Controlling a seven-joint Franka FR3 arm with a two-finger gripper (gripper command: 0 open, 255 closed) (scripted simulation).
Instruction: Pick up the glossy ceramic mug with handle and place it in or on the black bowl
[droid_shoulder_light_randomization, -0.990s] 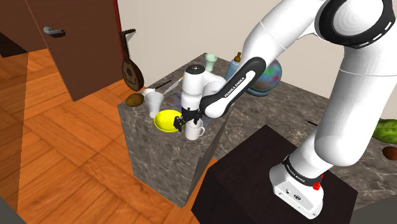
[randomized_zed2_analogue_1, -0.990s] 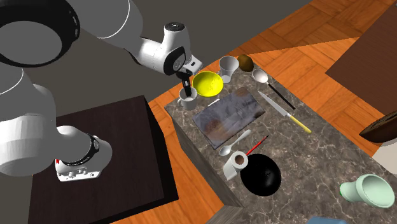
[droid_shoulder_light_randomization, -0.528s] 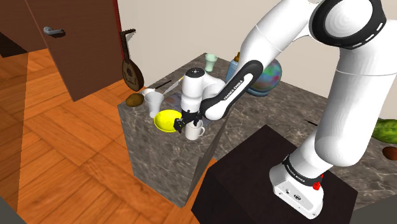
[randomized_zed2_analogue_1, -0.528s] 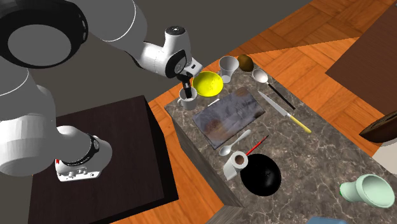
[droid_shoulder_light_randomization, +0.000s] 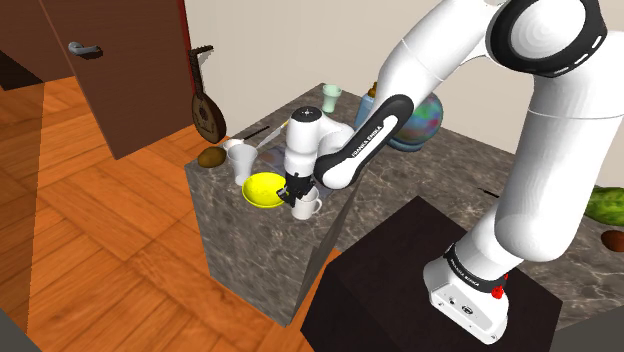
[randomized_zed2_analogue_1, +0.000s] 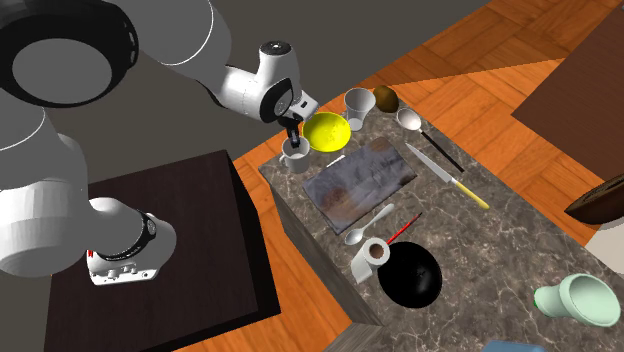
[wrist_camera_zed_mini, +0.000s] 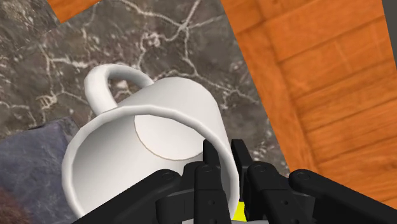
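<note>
Where the counter (wrist_camera_zed_mini: 165, 38) ends, the gripper (wrist_camera_zed_mini: 224, 153) clamps the mug (wrist_camera_zed_mini: 159, 127) by its rim.

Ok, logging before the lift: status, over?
Gripper shut on white mug, at its rim. Mug sits on counter beside yellow bowl. Black bowl at the other end, white roll beside it.

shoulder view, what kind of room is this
Probably a kitchen in a house: a marbled counter set with a mug, a yellow bowl, a knife and a spoon, standing on a wooden floor near a brown door.
</note>
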